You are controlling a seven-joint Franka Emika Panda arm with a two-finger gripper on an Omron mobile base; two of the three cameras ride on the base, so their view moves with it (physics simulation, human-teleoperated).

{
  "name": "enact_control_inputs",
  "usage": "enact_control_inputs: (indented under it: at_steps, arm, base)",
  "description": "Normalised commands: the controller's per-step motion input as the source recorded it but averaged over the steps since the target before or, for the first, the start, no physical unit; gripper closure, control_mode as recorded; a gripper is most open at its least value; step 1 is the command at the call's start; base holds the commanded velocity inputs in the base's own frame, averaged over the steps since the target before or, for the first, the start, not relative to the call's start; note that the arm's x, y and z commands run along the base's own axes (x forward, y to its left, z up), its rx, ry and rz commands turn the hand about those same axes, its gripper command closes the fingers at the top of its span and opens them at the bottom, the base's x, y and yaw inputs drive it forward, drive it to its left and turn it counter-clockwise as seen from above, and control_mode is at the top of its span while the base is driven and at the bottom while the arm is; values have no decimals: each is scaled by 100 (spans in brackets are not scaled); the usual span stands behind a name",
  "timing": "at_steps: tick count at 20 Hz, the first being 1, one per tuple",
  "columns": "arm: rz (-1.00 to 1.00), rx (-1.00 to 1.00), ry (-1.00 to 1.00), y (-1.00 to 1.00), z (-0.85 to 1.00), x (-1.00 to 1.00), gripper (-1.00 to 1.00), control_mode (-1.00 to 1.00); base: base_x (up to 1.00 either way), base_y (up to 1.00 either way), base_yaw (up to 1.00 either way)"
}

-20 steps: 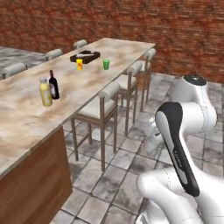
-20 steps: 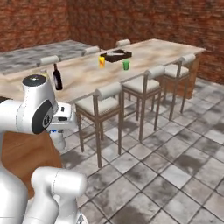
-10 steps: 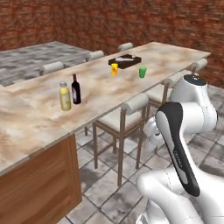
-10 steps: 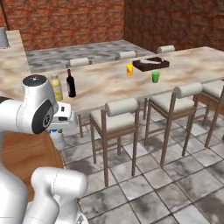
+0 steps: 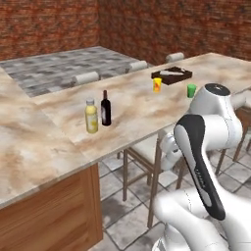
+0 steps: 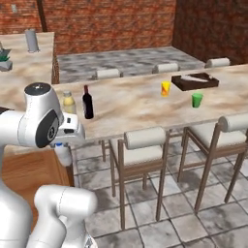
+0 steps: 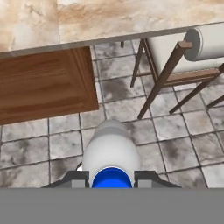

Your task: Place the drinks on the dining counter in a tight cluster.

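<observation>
My gripper is shut on the small white bottle with a blue cap, its fingers pressing both sides just below the cap. It hangs low over the tiled floor, off the edge of the dining counter. From the right base view the white bottle shows beneath the hand. On the dining counter the yellow juice bottle and the dark wine bottle stand upright, close side by side. The same juice bottle and wine bottle appear just past my arm.
A yellow cup, a green cup and a dark tray sit farther along the counter. Cushioned stools line its near edge, one close to the hand. The wood base drops below the counter's edge.
The base has driven and turned, so the whole scene has shifted and the counter with its two bottles looks nearer. The white bottle stays in the shut gripper.
</observation>
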Motion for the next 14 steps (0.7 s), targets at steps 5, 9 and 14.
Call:
enact_control_inputs:
  at_steps: [5, 9, 14]
  arm:
    - [0, 0, 0, 0, 0, 0, 100, 100]
    - [0, 0, 0, 0, 0, 0, 100, 100]
    - [0, 0, 0, 0, 0, 0, 100, 100]
  base:
    - [34, -8, 13]
    - [40, -13, 10]
    - [57, -41, 16]
